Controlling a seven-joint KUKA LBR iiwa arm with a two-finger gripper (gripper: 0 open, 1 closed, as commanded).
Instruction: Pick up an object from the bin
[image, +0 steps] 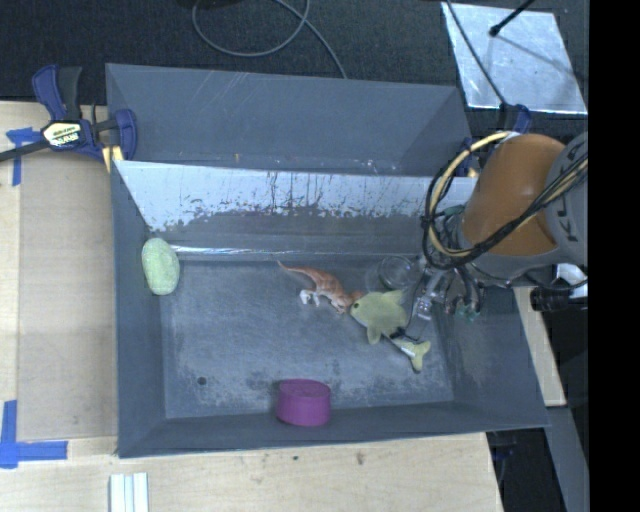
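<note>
**Hanging low at the right end of the bin**

Meeting a limp green toy (378, 312) right at the jaws, on the floor of the grey bin (300, 195) towards its right end, with a pale forked tail trailing towards the near wall. Noting an orange toy dinosaur (322, 287) just left of the green toy, touching it or nearly so; too close to tell which. Making out something clear and glassy (395, 270) just behind the green toy, too faint to name. Leaving a purple cup (303, 402) well apart by the near wall, and a pale green egg-shaped lump (160, 266) far off against the left wall.

Reaching in from the right on the arm (510, 195), with the jaws down at the green toy's right edge. Failing to show how far open the jaws are standing, or whether anything is being gripped.

Working close to the right wall and the back slope. Looking out over open floor across the middle and left of the bin.
</note>
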